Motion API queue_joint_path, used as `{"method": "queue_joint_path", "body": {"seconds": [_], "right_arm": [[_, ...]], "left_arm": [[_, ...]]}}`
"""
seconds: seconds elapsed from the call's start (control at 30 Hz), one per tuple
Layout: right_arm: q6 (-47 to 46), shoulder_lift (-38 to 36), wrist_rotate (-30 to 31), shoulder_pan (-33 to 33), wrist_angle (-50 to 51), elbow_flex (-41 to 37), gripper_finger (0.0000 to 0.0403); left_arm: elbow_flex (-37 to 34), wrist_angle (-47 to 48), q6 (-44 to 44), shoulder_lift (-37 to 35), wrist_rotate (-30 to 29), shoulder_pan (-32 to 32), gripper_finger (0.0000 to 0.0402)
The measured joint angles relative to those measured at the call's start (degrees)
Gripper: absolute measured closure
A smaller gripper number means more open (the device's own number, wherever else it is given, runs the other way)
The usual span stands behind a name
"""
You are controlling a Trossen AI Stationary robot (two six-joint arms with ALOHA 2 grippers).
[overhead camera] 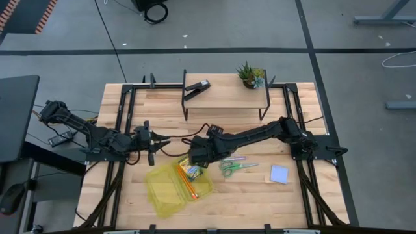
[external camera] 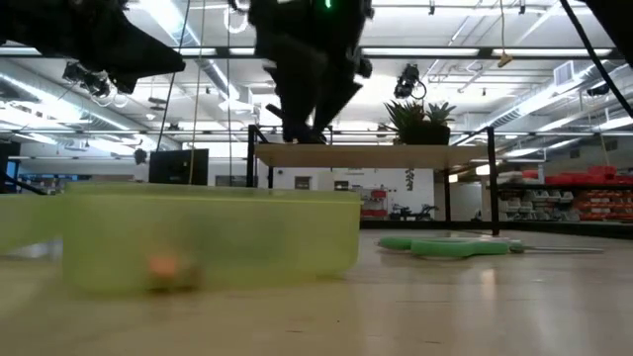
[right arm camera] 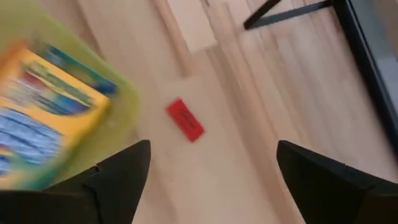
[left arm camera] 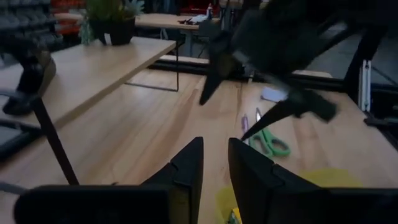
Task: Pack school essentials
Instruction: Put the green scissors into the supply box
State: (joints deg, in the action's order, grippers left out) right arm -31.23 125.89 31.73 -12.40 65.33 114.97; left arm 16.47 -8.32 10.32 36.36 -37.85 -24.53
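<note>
Yellow-green case [overhead camera: 170, 190] holds crayon box [overhead camera: 189, 171], orange pencil [overhead camera: 186, 183]. Scissors [overhead camera: 235, 167], notepad [overhead camera: 279, 174], red eraser [right arm camera: 185, 120] remain on desk [overhead camera: 260, 195]. Right pincer [right arm camera: 211, 180] wide open, empty, probably over eraser. Left pincer [left arm camera: 214, 168] barely parted, empty.

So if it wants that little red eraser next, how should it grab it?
Probably straight from above, pinching the red eraser across its short width. It lies flat and alone on bare wood beside the yellow-green case, so only its long edges offer grip. The right pincer hangs open over it; its fingers would likely need turning square to the slanted eraser.
</note>
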Motion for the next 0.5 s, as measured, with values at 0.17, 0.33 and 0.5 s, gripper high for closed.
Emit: {"method": "queue_joint_path", "body": {"seconds": [0.17, 0.33, 0.5], "right_arm": [[8.43, 0.00, -2.32, 2.43, -3.69, -5.41, 0.0057], [13.80, 0.04, -8.36, 4.57, -5.09, -10.04, 0.0069], [17.91, 0.07, -16.38, 3.58, -3.12, -10.98, 0.0076]], "left_arm": [[0.00, -3.80, -5.94, 0.00, 0.01, 0.00, 0.0323], [0.00, -4.31, -9.95, 0.00, -0.33, 0.00, 0.0319], [0.00, -3.60, -11.01, 0.00, -0.68, 0.00, 0.0328]]}}
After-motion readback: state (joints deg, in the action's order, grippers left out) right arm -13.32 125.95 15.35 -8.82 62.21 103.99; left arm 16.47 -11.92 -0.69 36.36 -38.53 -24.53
